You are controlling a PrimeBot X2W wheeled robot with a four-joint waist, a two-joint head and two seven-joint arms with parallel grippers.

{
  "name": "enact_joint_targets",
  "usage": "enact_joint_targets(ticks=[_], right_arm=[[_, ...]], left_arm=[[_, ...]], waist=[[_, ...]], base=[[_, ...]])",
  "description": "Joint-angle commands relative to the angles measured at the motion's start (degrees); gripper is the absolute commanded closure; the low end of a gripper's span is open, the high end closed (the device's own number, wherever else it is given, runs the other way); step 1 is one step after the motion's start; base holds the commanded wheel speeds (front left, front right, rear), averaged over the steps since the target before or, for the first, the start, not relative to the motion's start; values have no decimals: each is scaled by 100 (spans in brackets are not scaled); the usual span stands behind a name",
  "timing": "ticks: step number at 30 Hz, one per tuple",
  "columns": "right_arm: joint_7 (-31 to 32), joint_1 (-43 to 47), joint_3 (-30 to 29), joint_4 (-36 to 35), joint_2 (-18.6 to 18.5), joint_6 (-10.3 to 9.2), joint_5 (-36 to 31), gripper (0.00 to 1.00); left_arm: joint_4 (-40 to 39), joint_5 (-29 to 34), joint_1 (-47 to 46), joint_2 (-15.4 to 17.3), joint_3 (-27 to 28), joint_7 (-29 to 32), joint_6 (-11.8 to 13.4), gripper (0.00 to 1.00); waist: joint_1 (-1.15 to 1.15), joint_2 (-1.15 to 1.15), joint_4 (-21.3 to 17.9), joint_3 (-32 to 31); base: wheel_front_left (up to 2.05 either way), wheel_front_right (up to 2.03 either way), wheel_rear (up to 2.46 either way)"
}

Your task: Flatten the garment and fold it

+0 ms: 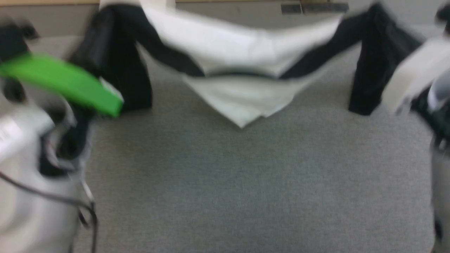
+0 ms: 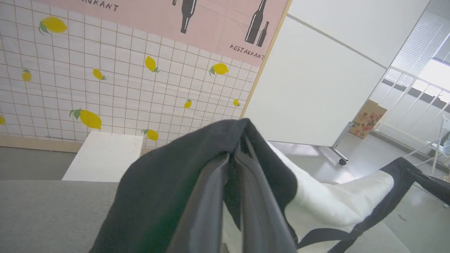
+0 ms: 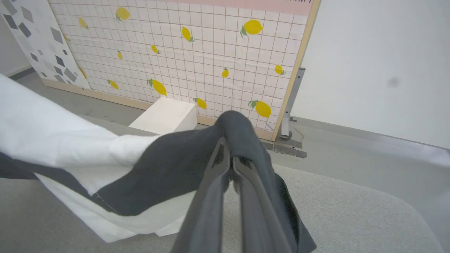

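Your left tool (image 2: pixel 235 154) clamped on the shirt (image 1: pixel 242 52), right tool (image 3: pixel 228 158) likewise, cloth sagging between them, worktop (image 1: pixel 246 196) beneath.

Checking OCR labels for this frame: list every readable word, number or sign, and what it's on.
"RESTAURANT": on the pink poster, below the bottle silhouettes, left wrist view.
"…AURANT": same poster, further left, cut off by the top edge.
Print on the cardboard box: too small to read.
Any lettering on the garment: not legible; the head view is blurred.
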Motion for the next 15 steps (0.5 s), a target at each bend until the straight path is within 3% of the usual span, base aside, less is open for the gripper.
enact_joint_targets(ticks=[1,7,15], right_arm=[[70,-475,70,161,-82,-9,44,100],[-132,-2509,255,1242,-402,-9,-227,100],[-1294,-4540,202,2504,-193,-9,-562,100]], left_arm=[[133,-19,-492,116,63,121,54,100],[1048,307,-2413,291,214,219,300,100],[2296,724,-4385,297,480,-621,504,100]], waist=[[0,0,-228,597],[0,0,-406,1395],[0,0,-553,2059]], base=[[0,0,0],[0,0,0],[0,0,0]])
